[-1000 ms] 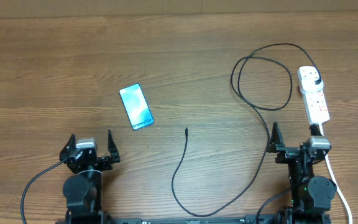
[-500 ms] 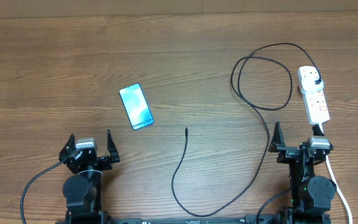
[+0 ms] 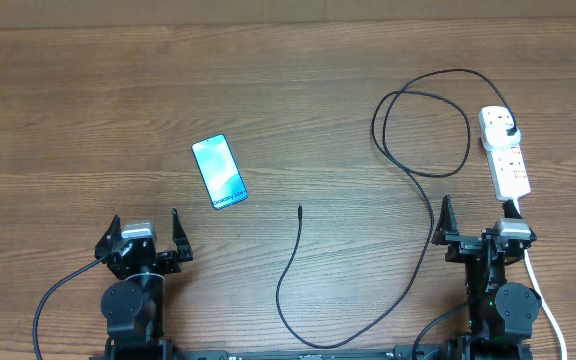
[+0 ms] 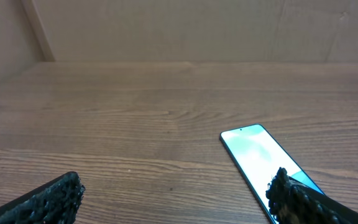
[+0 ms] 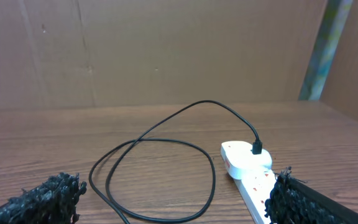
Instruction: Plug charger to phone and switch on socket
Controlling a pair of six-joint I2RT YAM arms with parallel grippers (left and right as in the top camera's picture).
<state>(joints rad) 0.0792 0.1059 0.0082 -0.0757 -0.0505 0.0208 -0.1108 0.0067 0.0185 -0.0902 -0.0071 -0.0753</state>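
The phone (image 3: 218,171) with a cyan screen lies flat on the table left of centre; it also shows in the left wrist view (image 4: 260,158). The black charger cable (image 3: 290,270) runs from its free tip (image 3: 299,209) near the table's middle, loops at the right and ends in a plug in the white socket strip (image 3: 505,155). The loop (image 5: 160,180) and strip (image 5: 247,168) show in the right wrist view. My left gripper (image 3: 146,240) is open and empty, below the phone. My right gripper (image 3: 476,232) is open and empty, just below the strip.
The strip's white cord (image 3: 543,290) runs down the right edge past the right arm. A brown board wall (image 4: 179,28) stands along the far side of the wooden table.
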